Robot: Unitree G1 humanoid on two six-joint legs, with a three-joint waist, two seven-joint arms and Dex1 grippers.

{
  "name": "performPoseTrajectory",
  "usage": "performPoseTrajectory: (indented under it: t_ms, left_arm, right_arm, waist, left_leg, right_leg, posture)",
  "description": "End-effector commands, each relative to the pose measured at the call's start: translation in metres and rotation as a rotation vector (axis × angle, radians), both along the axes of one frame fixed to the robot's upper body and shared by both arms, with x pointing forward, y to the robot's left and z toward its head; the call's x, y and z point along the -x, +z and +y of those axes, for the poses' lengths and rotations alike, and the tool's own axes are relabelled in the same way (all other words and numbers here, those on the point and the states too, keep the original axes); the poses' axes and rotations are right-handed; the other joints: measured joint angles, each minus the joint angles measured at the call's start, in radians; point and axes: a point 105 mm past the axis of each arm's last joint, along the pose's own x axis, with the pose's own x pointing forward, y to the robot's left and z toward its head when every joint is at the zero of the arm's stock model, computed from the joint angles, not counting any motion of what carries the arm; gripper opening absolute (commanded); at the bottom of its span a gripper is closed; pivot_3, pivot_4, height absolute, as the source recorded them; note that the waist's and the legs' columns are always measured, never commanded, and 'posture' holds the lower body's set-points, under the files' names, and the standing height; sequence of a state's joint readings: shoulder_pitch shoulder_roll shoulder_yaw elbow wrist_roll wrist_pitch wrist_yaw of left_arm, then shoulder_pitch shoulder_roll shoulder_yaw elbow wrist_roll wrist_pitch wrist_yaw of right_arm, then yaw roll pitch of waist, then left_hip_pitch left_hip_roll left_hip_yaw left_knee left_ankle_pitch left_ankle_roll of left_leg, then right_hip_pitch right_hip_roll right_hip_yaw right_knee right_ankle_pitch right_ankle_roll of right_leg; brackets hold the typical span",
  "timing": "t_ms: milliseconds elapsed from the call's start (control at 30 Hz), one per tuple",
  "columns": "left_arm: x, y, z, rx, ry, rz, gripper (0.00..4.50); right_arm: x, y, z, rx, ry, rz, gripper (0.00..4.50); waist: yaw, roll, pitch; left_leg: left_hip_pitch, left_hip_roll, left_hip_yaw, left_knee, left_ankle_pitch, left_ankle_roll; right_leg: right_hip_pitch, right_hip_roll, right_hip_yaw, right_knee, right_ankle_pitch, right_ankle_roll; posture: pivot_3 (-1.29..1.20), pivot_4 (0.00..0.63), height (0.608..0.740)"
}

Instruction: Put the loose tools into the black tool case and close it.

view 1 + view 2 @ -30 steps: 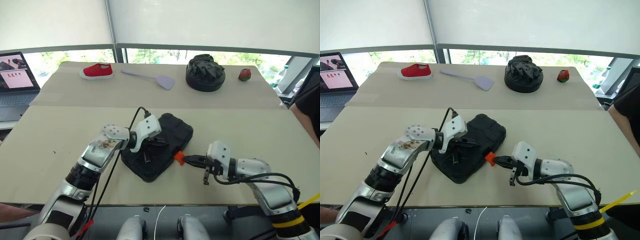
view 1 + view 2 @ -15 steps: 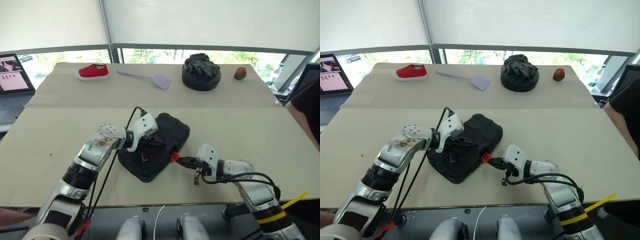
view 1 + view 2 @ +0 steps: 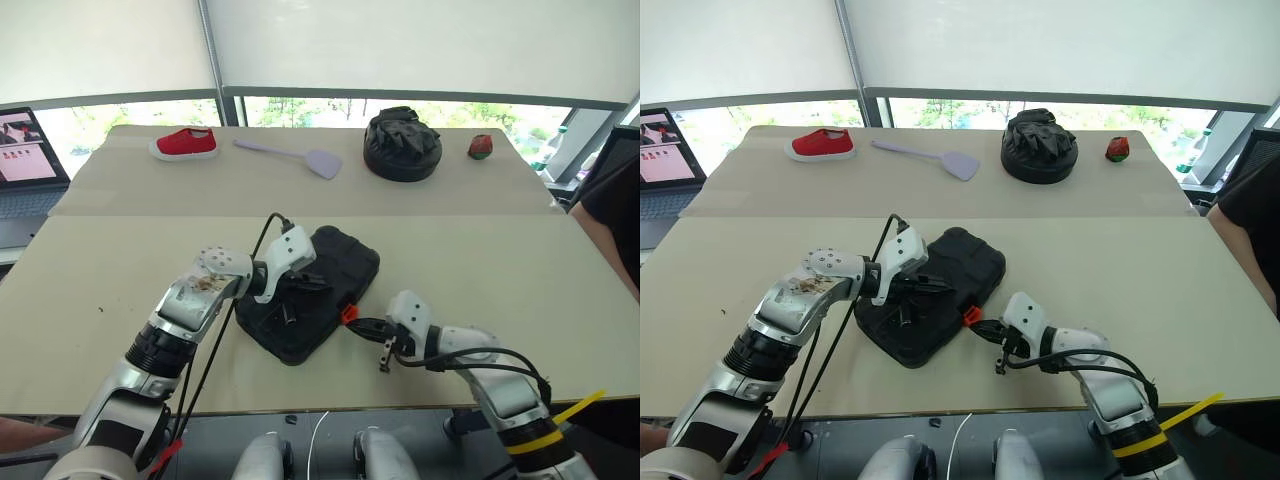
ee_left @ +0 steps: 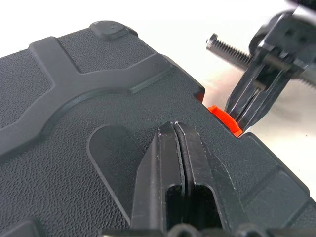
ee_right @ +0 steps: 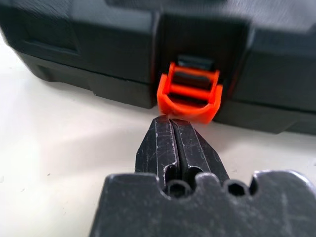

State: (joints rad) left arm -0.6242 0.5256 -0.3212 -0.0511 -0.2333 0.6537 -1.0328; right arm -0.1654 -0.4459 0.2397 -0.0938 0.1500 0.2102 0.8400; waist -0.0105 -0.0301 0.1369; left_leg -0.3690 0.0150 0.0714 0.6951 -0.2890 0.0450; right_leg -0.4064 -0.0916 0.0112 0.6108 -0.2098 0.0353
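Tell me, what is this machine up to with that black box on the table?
The robot is finishing closing the black tool case. Its lid is down. The left end effector, fingers shut, presses on top of the lid. The right end effector, also shut, sits low at the case's front edge, its tip just under the orange latch, apparently about to work it. Neither holds anything.
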Motion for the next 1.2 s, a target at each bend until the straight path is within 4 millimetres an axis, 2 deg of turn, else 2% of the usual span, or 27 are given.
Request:
performPoseTrajectory:
  t_ms: [33,233,400,633,767,900,1033,1200]
  left_arm:
    - [0.004,-0.034,0.011,-0.093,0.044,0.117,0.08]
    - [0.005,-0.036,0.013,-0.097,0.051,0.13,0.08]
    - [0.008,-0.04,0.014,-0.106,0.045,0.149,0.08]
    - [0.01,-0.042,0.014,-0.111,0.043,0.16,0.08]
    - [0.01,-0.043,0.014,-0.113,0.042,0.164,0.08]
    - [0.01,-0.043,0.014,-0.113,0.044,0.166,0.08]
    - [0.011,-0.044,0.015,-0.113,0.044,0.17,0.08]
    - [0.012,-0.045,0.012,-0.108,0.041,0.171,0.08]
  right_arm:
    - [-0.007,0.029,0.008,-0.066,0.01,-0.118,0.0]
    - [-0.005,0.052,0.0,-0.124,-0.018,-0.258,0.0]
    - [0.002,0.063,-0.003,-0.191,-0.015,-0.243,0.0]
    - [0.001,0.06,0.003,-0.187,0.007,-0.212,0.0]
    - [0.004,0.047,0.008,-0.14,0.044,-0.163,0.0]
    - [0.0,0.057,-0.003,-0.176,-0.007,-0.183,0.0]
    - [0.006,0.065,-0.018,-0.196,-0.031,-0.196,0.0]
    - [0.02,0.046,-0.021,-0.153,-0.024,-0.091,0.0]
  waist:
    - [0.0,0.0,0.0]
    - [-0.002,0.0,0.0]
    - [-0.003,0.0,0.0]
    - [-0.002,0.001,0.0]
    - [-0.001,0.0,0.0]
    - [-0.001,0.0,0.0]
    - [0.001,0.0,0.0]
    - [0.002,0.0,0.0]
  left_leg:
    - [0.0,0.0,0.0,0.0,0.0,0.0]
    - [0.0,0.0,0.0,0.0,0.0,0.0]
    - [0.0,0.0,0.0,0.0,0.0,0.0]
    - [0.001,0.001,-0.001,-0.002,0.0,0.0]
    - [0.0,0.0,-0.001,-0.002,0.0,0.0]
    - [0.0,0.0,-0.001,-0.002,0.0,0.0]
    - [0.0,0.0,-0.001,-0.002,0.0,0.0]
    - [0.0,0.0,-0.001,-0.002,0.0,0.0]
  right_leg:
    - [0.0,0.0,0.0,0.0,0.0,0.0]
    - [-0.001,0.0,0.0,0.0,0.0,0.0]
    - [-0.001,0.0,0.0,0.0,0.0,0.0]
    - [-0.001,0.001,0.0,0.0,-0.001,-0.001]
    - [-0.001,0.0,0.0,0.0,-0.001,-0.001]
    - [0.0,0.0,0.0,0.0,-0.001,-0.001]
    - [0.0,0.0,0.0,0.0,-0.001,-0.001]
    - [0.0,0.0,0.0,0.0,-0.001,-0.001]
  posture:
    - [0.0,0.15,0.74]
    - [0.0,0.15,0.74]
    - [0.0,0.15,0.74]
    - [0.0,0.15,0.74]
    - [0.0,0.15,0.74]
    - [0.0,0.15,0.74]
    - [0.0,0.15,0.74]
    - [0.0,0.15,0.74]
